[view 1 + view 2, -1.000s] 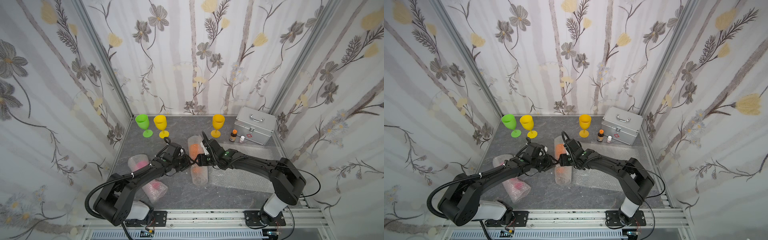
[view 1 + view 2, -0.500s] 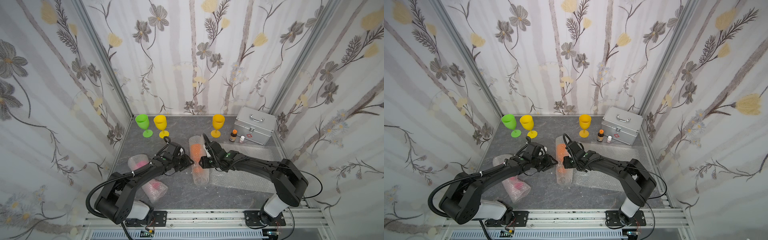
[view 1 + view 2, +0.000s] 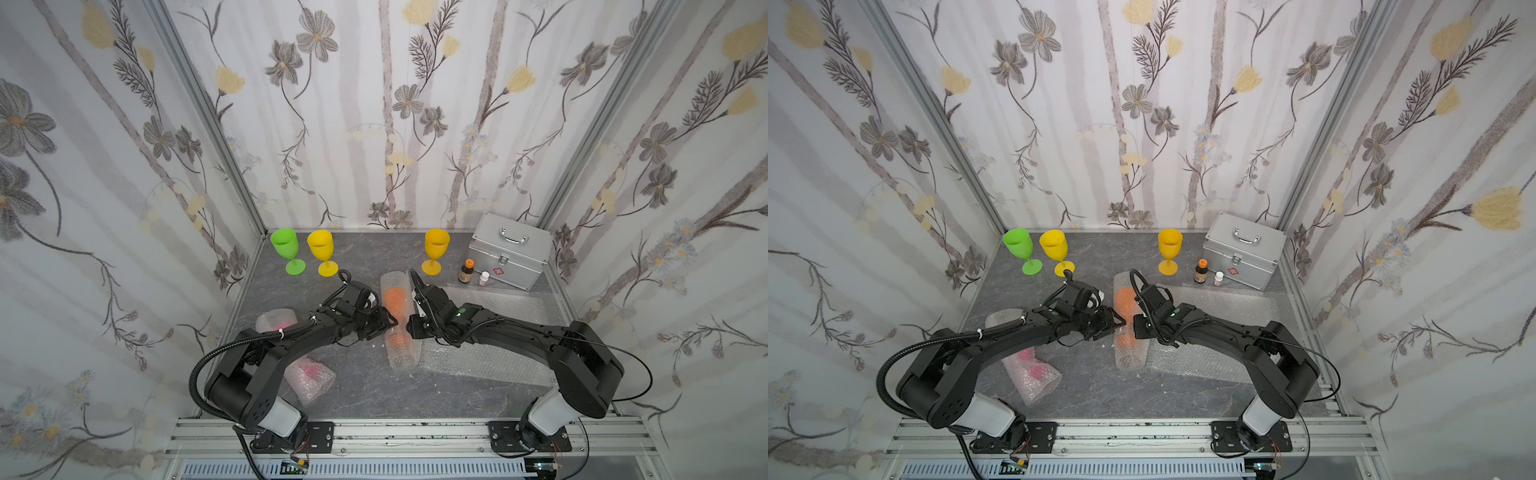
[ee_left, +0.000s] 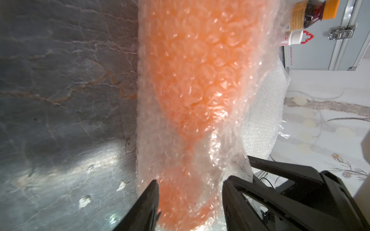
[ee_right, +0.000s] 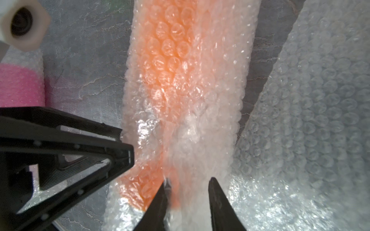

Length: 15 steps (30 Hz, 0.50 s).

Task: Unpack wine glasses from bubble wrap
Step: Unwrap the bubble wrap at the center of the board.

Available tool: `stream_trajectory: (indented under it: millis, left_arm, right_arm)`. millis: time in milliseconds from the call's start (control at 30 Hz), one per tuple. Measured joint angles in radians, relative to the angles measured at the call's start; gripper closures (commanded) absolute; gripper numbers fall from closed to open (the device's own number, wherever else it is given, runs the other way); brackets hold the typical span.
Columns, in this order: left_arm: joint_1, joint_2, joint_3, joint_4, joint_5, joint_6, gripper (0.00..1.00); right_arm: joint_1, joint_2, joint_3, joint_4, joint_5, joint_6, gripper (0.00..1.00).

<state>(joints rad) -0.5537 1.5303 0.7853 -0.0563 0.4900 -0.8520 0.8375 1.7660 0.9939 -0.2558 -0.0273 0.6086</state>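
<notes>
An orange wine glass (image 3: 394, 300) lies in a rolled tube of bubble wrap (image 3: 402, 353) at mid-table. My left gripper (image 3: 390, 322) and right gripper (image 3: 410, 331) meet at the tube's narrow middle from opposite sides. In the left wrist view my left gripper (image 4: 190, 192) stands open astride the wrapped glass (image 4: 192, 84), the wrap filling the gap. My right gripper (image 5: 188, 188) pinches a fold of the bubble wrap (image 5: 200, 124). Green (image 3: 286, 249), yellow (image 3: 321, 251) and amber-yellow (image 3: 436, 246) wine glasses stand unwrapped at the back. A pink one lies wrapped at left (image 3: 276, 321) (image 3: 309, 374).
A flat bubble wrap sheet (image 3: 490, 361) lies under my right arm. A silver case (image 3: 509, 249), a brown bottle (image 3: 467, 271) and a small white bottle (image 3: 484, 278) stand at back right. Papered walls close three sides.
My right jaws have narrowed onto the wrap and my left jaws have widened. Both grippers sit further right. The tube has barely moved.
</notes>
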Motion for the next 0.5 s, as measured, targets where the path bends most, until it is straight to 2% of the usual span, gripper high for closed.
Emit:
stream_trajectory:
  millis: [167,367,500]
  left_arm:
    - [-0.013,0.028,0.026,-0.001,-0.002,0.017,0.59]
    - [-0.032,0.045,0.061,-0.008,-0.011,0.035,0.74]
    - [-0.049,0.062,0.087,-0.012,-0.013,0.04,0.84]
  right_arm:
    - [0.0,-0.014,-0.007,0.0,0.003,0.0,0.71]
    - [0.0,-0.016,-0.013,0.003,0.003,0.0,0.59]
    - [0.0,-0.011,-0.01,0.002,0.004,0.0,0.57]
